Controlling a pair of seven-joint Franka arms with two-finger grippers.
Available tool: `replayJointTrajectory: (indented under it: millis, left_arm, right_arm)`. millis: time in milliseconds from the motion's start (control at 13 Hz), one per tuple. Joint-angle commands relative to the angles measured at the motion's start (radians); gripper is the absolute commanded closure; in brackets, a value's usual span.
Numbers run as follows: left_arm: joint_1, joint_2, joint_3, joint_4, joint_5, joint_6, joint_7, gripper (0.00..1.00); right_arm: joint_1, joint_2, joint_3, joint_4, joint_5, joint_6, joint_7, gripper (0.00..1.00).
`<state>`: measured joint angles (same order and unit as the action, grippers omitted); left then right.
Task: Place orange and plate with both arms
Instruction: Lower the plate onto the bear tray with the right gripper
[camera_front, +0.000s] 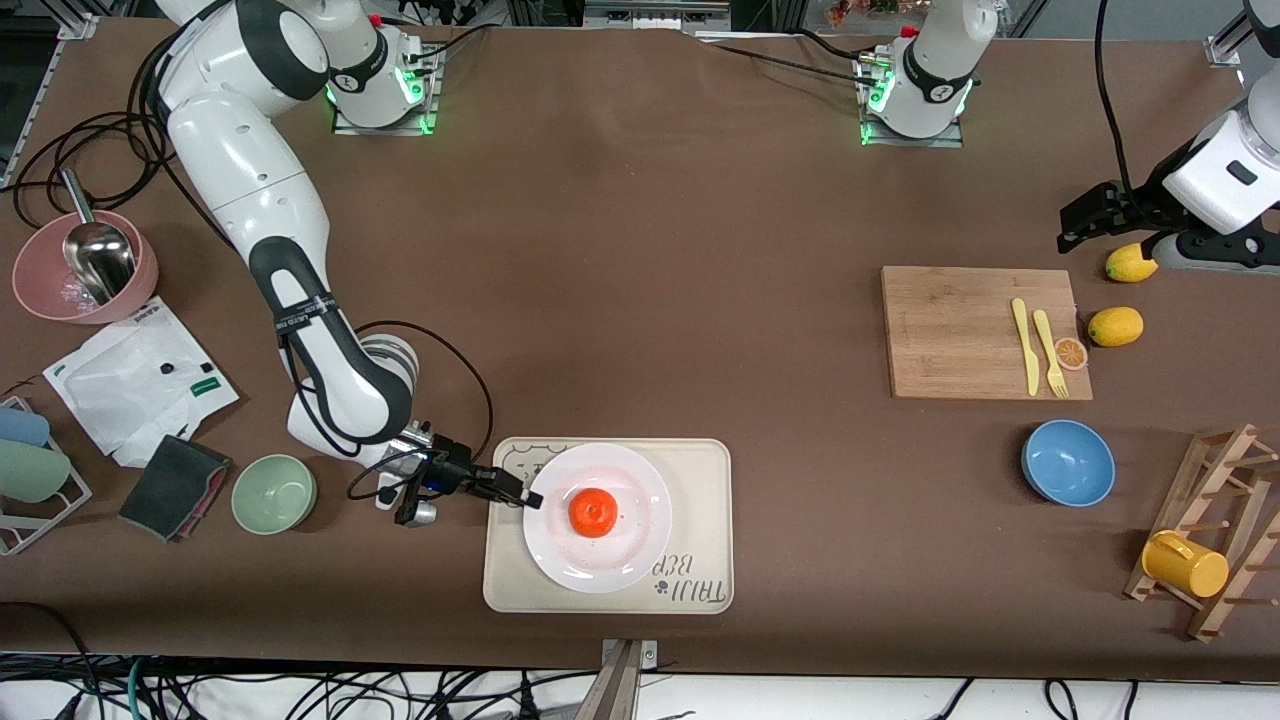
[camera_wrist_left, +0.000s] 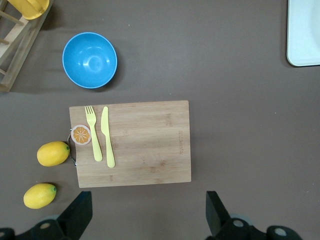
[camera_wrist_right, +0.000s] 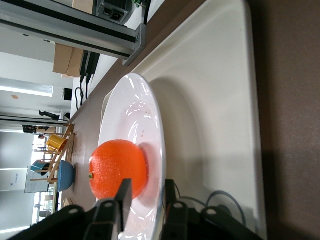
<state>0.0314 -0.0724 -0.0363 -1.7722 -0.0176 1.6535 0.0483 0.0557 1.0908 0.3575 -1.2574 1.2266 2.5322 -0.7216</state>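
Table (camera_front: 640, 250): brown cloth, lying under everything.
Tray (camera_front: 700, 470): cream, sitting near the front camera's edge, carrying the plate.
Plate (camera_front: 640, 480): white, resting on the tray, holding the orange.
Orange (camera_front: 593, 512): sitting at the plate's middle.
Right gripper (camera_front: 530, 497): lying low at the plate's rim, fingers (camera_wrist_right: 170, 200) straddling the rim with a slight gap showing, not clearly clamping.
Left gripper (camera_wrist_left: 147, 212): hanging released and wide above the table beside the cutting board, waiting.
Cutting board (camera_front: 985, 332): carrying a yellow knife (camera_front: 1024, 345), a fork (camera_front: 1050, 352) and an orange slice (camera_front: 1071, 353).
Lemons (camera_front: 1115, 326): two, lying beside the board.
Blue bowl (camera_front: 1068, 462): holding nothing visible.
Pink bowl (camera_front: 40, 290): holding a metal scoop (camera_front: 95, 250).
Green bowl (camera_front: 274, 493): holding nothing visible.
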Motion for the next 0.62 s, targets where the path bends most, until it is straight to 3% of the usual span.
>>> replayJointTrajectory:
  millis: [0,538]
  left_arm:
    - [0.008,0.009,-0.002,0.022,0.007,-0.005,0.024,0.0]
    - [0.008,0.009,-0.002,0.022,0.007,-0.005,0.024,0.0]
  right_arm:
    - [0.0,0.005,-0.002,0.027,-0.071,0.003,-0.013,0.0]
    - [0.003,-0.048,-0.002,-0.01,-0.088,0.003,-0.009,0.0]
